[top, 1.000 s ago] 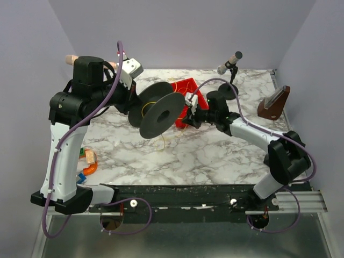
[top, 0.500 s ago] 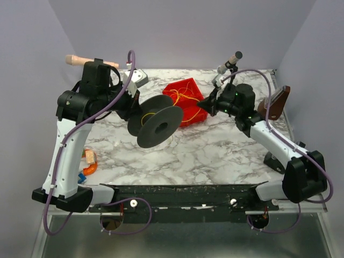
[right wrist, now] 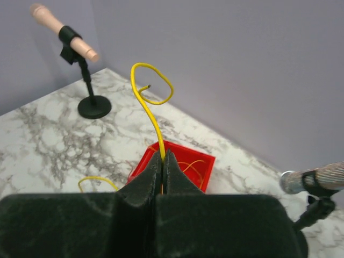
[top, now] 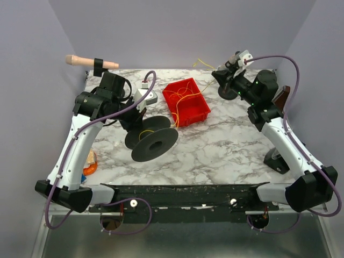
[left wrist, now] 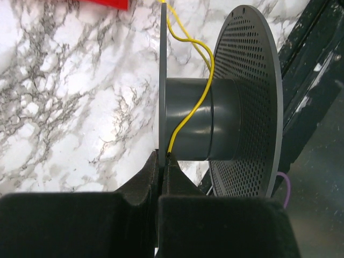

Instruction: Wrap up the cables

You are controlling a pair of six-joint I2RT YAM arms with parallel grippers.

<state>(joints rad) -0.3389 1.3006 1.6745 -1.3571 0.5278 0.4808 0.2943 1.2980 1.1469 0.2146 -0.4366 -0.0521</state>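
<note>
Left end effector (left wrist: 162, 161): closed on the thin edge of one flange of the spool (left wrist: 199, 121), with the start of the yellow cable (left wrist: 208, 62) pinched in the same bite.
Left grip risk: a flange edge gives the pads little to hold. If the spool twists under a pull, I judge it could slip free, and the trapped cable end would go with it.
Cable at the spool: it climbs from the pinch across the hub, then leaves over the flange toward the red bin (top: 186, 101). No full turn lies on the hub yet. A slack or sideways pull could lay it outside the flange instead of between the two discs.
Right end effector (right wrist: 163, 158): shut on the cable, raised high at the far right of the counter (top: 215, 150).
Free end (right wrist: 153, 86): it curls in a loop just above the fingers, so the hold sits near the tip. A sharp tug could draw the wire out through the pads.
Cable in the bin: loose yellow loops lie in the red bin between the two arms. They may knot as they are drawn out, or catch on the rim and drag or tip the bin.
Surroundings: the grey microphone (right wrist: 317, 177) stands just beside the right wrist, so a wide sweep there could knock it over.
</note>
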